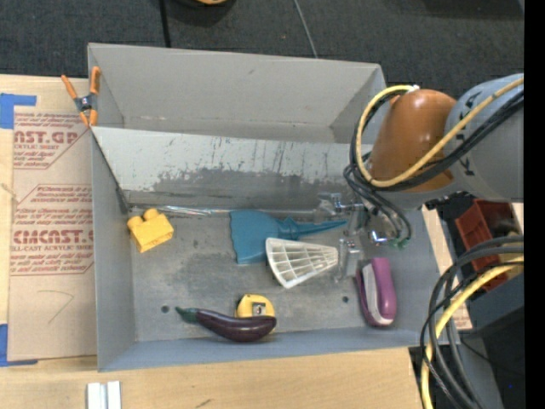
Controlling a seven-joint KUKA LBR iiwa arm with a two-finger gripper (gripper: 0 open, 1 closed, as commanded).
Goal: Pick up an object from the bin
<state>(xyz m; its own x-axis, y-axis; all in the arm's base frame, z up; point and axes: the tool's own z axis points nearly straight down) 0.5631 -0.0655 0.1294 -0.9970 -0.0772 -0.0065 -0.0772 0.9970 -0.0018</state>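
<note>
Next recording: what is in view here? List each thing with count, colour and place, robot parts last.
bin: one, grey metal, centre of view.
block: one, yellow, left of the bin floor.
flat scoop: one, blue, middle, handle pointing right.
slotted scoop: one, white, right of middle, against the flat scoop's lower edge.
aubergine: one, dark purple, by the front wall.
small round thing: one, yellow, touching the aubergine.
oblong thing: one, purple and pink, front right corner.
gripper: one, metal, at the slotted scoop's right end.
arm cover: one, orange, with cables, right.
</note>
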